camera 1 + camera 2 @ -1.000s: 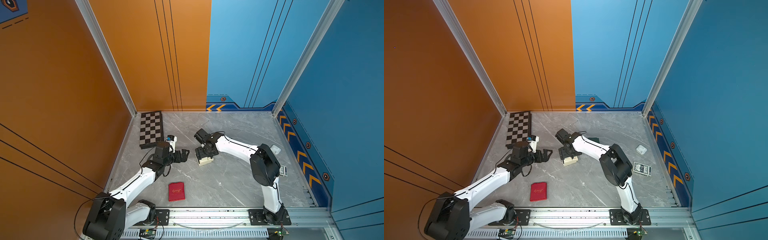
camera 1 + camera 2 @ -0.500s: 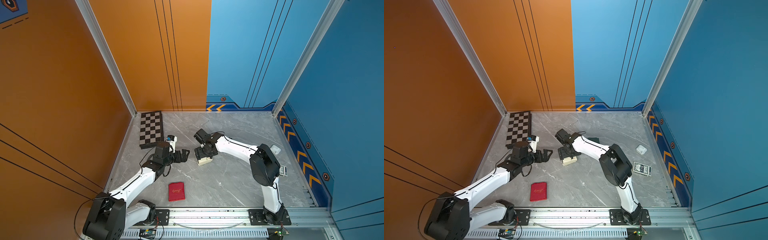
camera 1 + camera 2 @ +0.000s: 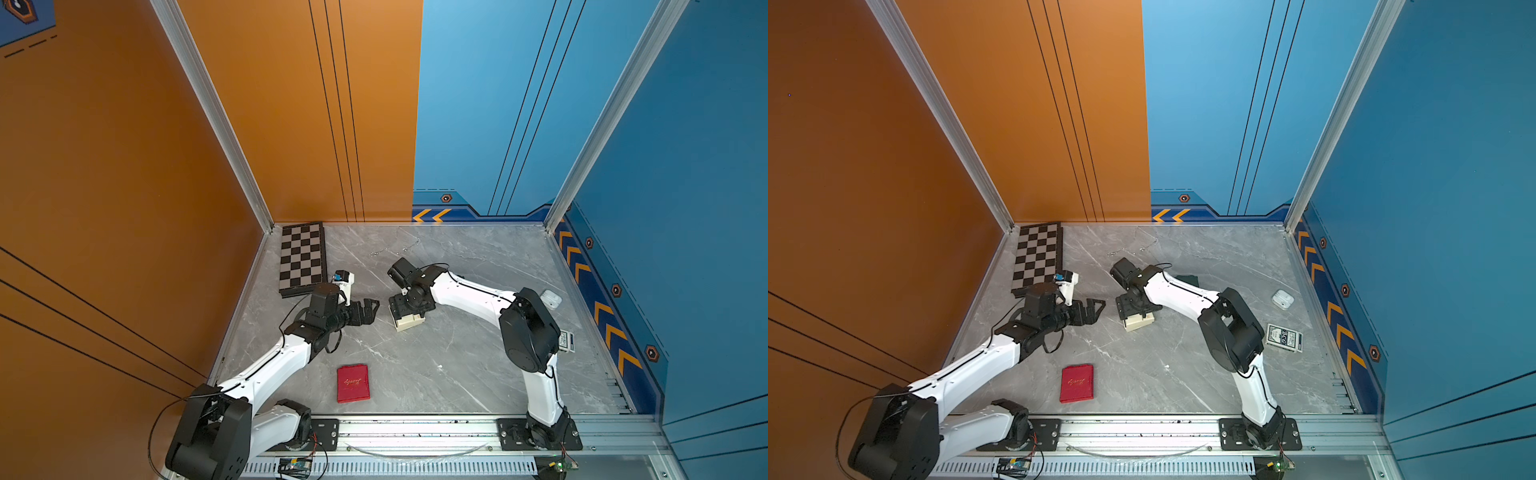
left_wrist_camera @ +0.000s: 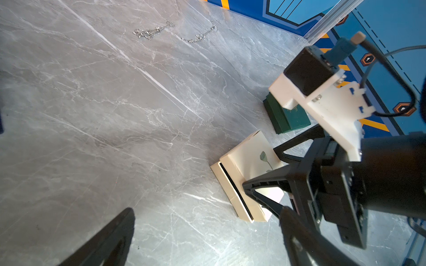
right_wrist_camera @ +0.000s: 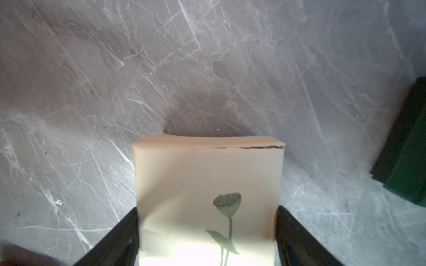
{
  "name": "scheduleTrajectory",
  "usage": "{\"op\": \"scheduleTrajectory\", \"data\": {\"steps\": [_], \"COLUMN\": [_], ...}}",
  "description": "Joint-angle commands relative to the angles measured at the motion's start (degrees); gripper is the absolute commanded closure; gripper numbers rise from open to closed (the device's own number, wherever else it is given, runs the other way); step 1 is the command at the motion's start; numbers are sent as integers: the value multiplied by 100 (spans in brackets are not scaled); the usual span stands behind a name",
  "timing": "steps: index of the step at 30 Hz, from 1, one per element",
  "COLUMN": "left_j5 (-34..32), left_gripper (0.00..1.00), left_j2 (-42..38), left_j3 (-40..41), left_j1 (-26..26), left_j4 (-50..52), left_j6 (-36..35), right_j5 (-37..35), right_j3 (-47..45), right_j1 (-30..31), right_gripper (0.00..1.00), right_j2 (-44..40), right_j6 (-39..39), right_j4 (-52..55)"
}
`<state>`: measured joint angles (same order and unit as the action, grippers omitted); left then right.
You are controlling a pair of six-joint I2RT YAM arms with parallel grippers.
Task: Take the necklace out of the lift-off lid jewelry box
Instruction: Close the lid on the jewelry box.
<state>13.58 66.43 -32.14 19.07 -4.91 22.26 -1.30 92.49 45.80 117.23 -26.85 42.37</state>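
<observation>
The cream lift-off lid jewelry box (image 3: 409,322) (image 3: 1139,322) sits mid-table. Its lid (image 5: 207,172) carries a lotus print. In the left wrist view the lid (image 4: 251,156) sits slightly askew on the base (image 4: 232,195), with a dark gap between them. My right gripper (image 5: 207,210) (image 3: 405,309) reaches down over the box, one finger pressed against each side of the lid. My left gripper (image 4: 207,210) (image 3: 372,311) hangs open just left of the box, holding nothing. The necklace inside the box is hidden.
Two silver chains (image 4: 152,32) (image 4: 200,36) lie on the marble near the back wall. A dark green box (image 4: 288,117) (image 5: 405,147) sits behind the cream one. There is also a chessboard (image 3: 302,259), a red case (image 3: 353,383), a card deck (image 3: 1283,337) and a white earbud case (image 3: 1282,299).
</observation>
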Motion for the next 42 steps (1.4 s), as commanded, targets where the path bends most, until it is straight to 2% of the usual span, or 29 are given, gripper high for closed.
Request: {"op": "scheduleTrajectory", "data": {"steps": [1, 11, 25, 42], "left_j5": [101, 108, 93, 106], "left_gripper": [1, 1, 1, 1], "left_j2": [21, 9, 5, 35], "left_j3": [2, 4, 15, 15], "left_j1": [-62, -62, -73, -87], "left_j4": [44, 44, 54, 65], "left_j6": [-41, -38, -47, -72], "right_j5": [-189, -453, -235, -438], "right_j3": [-5, -3, 259, 351], "right_j1": [34, 113, 140, 128], "right_gripper": [15, 16, 16, 16], "right_j2": [-226, -433, -35, 125], "right_j6": [71, 73, 208, 253], "right_j4": [15, 52, 212, 376]}}
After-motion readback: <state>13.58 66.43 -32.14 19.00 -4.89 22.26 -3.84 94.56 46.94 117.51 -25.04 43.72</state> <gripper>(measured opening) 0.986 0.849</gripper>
